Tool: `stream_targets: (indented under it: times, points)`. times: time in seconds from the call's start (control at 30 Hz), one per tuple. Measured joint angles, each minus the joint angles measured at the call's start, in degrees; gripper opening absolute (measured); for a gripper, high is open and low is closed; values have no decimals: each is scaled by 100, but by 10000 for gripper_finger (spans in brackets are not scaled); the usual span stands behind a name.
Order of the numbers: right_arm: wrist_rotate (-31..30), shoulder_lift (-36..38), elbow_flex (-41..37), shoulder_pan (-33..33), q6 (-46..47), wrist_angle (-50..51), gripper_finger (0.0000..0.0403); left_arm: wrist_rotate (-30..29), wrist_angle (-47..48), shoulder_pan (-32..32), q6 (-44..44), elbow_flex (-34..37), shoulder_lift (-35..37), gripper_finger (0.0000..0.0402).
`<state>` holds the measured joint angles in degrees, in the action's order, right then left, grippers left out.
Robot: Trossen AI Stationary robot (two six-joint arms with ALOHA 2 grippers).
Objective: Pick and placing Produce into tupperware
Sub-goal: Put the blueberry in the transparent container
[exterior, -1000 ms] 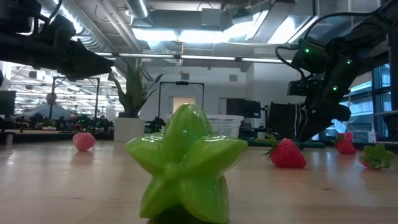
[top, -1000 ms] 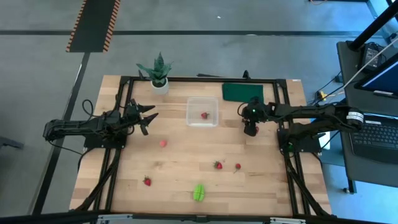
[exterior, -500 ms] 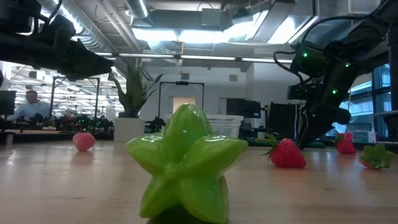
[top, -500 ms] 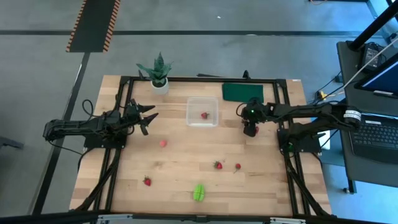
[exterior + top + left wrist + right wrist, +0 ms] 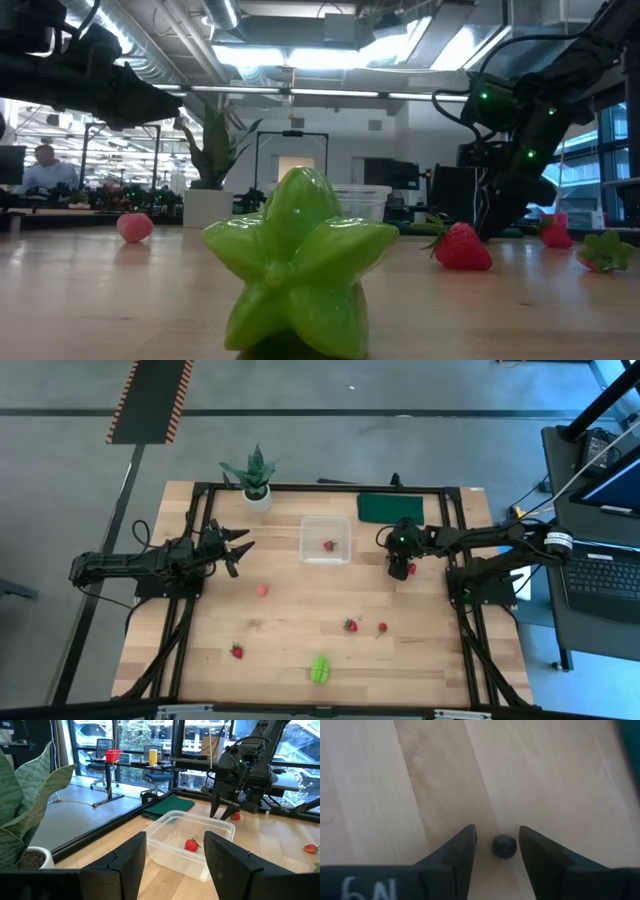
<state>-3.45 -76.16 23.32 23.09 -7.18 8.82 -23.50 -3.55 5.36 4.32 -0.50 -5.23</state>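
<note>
While one berry [image 5: 328,545] already lies in the tupperware [image 5: 326,540], the rest of the produce is spread on the table [image 5: 290,620]: a red berry [image 5: 411,568] touching the right gripper [image 5: 399,571], a pink one [image 5: 262,590], three more red ones and the green piece [image 5: 319,668] nearer the front. A pick is judged to be in hand. The right gripper, parted and empty, must be closed on the small dark ball between its fingers. The left gripper [image 5: 240,548] is held open beside the box. Since half a second ago, the right gripper has been lowered slightly toward the table.
</note>
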Motion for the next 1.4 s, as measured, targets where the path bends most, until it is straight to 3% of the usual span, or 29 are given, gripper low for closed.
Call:
stream_targets:
  times: [0.23,0.73,0.93,1.1,1.4]
  points:
    - [28,-7,4,-2,175,197,122,0,0,0,0,-1,-1,192]
    - [-10,-11,-7,-1,415,245,115,1,2,-1,0,-1,-2,192]
    - [102,-10,1,4,419,224,85,0,0,0,0,1,-1,192]
    - [140,-33,236,7,365,330,60,-1,0,1,0,-1,0,192]
    - [162,-37,742,9,310,428,63,1,0,1,0,-1,-2,192]
